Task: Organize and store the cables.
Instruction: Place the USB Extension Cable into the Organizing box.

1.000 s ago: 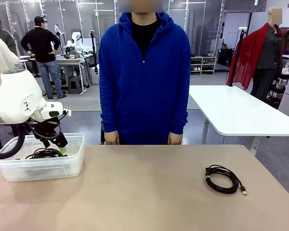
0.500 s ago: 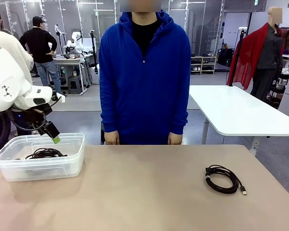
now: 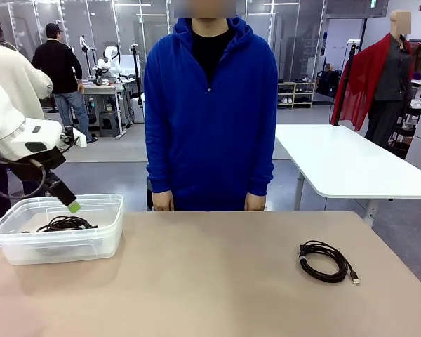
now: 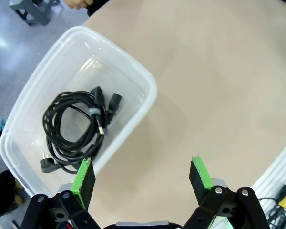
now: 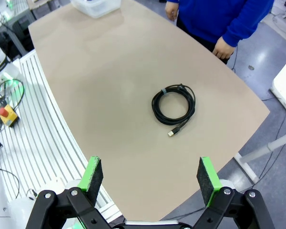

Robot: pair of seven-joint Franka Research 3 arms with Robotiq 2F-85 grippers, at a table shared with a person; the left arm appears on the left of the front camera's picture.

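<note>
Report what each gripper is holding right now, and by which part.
Nothing is held. The left gripper and right gripper stand open and empty; cables lie in the bin, and one coiled cable on the table.

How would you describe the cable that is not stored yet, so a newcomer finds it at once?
On the tan table, look to the robot's right side. A black coiled cable lies alone there, tied with a strap, its USB plug sticking out, unlike the cables in the clear bin.

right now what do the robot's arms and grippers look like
The left arm is a glossy white rounded shell with a black cable looping beneath it. The left gripper and right gripper are black, with jointed, bolted linkages, each finger ending in a bright green pad.
</note>
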